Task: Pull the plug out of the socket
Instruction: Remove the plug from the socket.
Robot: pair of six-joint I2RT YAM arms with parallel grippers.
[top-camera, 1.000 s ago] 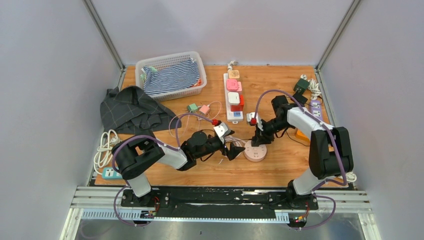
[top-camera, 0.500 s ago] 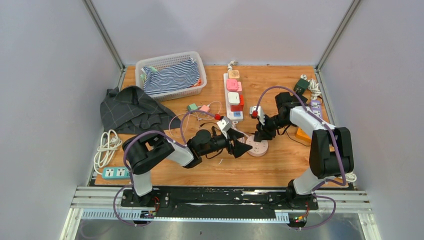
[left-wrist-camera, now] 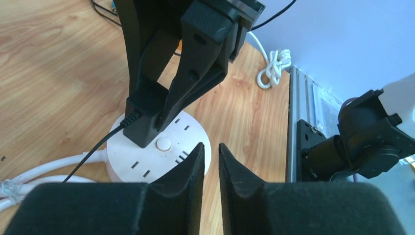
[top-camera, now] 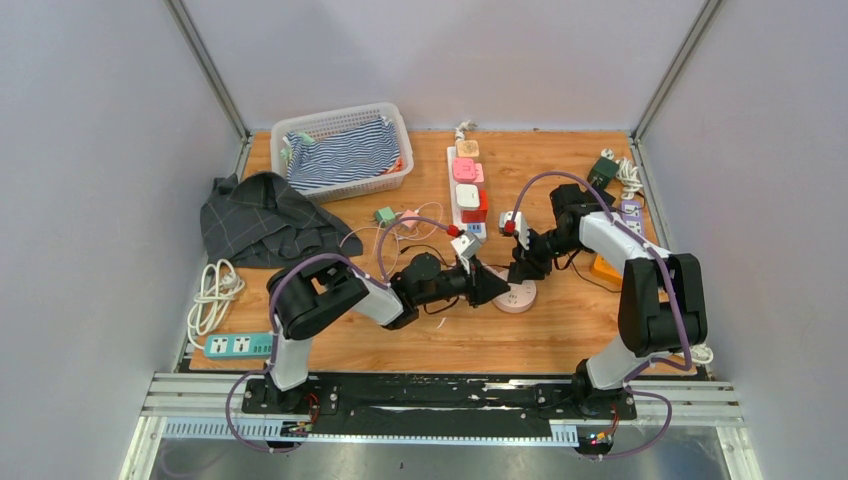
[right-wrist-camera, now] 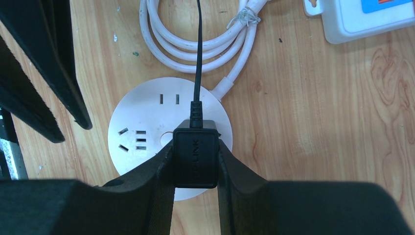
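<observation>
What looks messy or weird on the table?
The dark checked cloth lies crumpled at the left of the table, outside the white basket that holds a striped cloth. A white cord lies loosely bunched near the left edge. The black plug stands upright in the round socket; nothing looks broken.

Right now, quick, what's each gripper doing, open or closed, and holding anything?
Left gripper: nearly closed, holding nothing, tips at the edge of the round socket.
Right gripper: closed on the black plug, plugged into that socket.
</observation>
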